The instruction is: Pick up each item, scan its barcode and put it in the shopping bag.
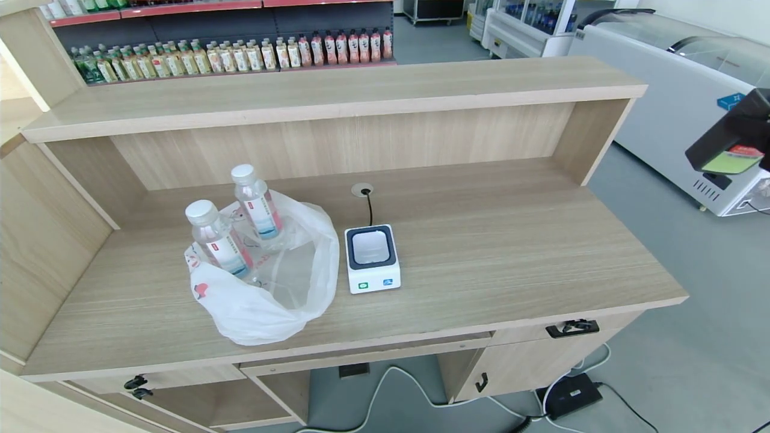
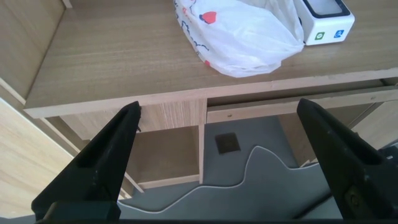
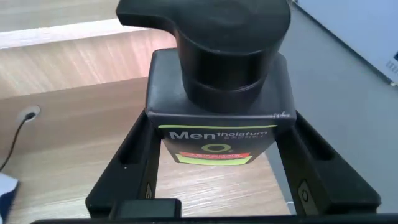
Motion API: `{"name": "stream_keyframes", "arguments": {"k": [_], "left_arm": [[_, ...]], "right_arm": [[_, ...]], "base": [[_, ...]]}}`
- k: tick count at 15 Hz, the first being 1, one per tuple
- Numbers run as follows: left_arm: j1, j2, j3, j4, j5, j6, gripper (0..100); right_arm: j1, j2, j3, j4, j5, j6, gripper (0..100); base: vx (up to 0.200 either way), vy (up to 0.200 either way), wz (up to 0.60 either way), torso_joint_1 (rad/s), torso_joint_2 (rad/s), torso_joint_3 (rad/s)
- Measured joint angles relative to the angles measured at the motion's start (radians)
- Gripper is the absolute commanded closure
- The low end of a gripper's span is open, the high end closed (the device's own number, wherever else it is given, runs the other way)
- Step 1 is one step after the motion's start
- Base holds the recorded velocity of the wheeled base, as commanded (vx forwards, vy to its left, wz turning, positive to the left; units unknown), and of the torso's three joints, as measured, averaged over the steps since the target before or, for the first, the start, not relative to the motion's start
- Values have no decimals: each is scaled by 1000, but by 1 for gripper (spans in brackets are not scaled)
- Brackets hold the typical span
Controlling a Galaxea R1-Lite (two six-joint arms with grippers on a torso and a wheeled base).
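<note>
A white plastic shopping bag (image 1: 264, 294) lies open on the left half of the wooden counter (image 1: 511, 240), with two clear water bottles (image 1: 219, 237) (image 1: 258, 207) standing in it. Just right of the bag is the white barcode scanner (image 1: 372, 257), its window facing up. My right gripper (image 1: 737, 153) hangs off the counter's right end, shut on a black pump bottle (image 1: 731, 129) with a green and red label; the right wrist view shows that bottle (image 3: 217, 93) clamped in the right gripper (image 3: 217, 162). My left gripper (image 2: 217, 155) is open, low in front of the counter's front edge, below the bag (image 2: 242, 37).
The counter has a raised back shelf (image 1: 331, 96) and side walls. A cable runs from the scanner to a grommet (image 1: 362, 190). White chest freezers (image 1: 662, 90) stand on the right, a shelf of drinks (image 1: 228, 54) behind. Drawers and cables lie under the counter.
</note>
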Motion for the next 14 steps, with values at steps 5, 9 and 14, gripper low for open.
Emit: {"name": "stream_keyframes", "arguments": {"k": [5,9,14], "left_arm": [[0,0,0,0,0,0,0],[0,0,0,0,0,0,0],[0,0,0,-1,-1,0,0]], "right_arm": [[-50,-52,66,1,-61,-1,100],[-51,-61,82,8,-130,-78,100],[-4,-74,77,95,-125,-137,100]], "base": [[0,0,0,0,0,0],[0,0,0,0,0,0],[0,0,600,0,0,3]]}}
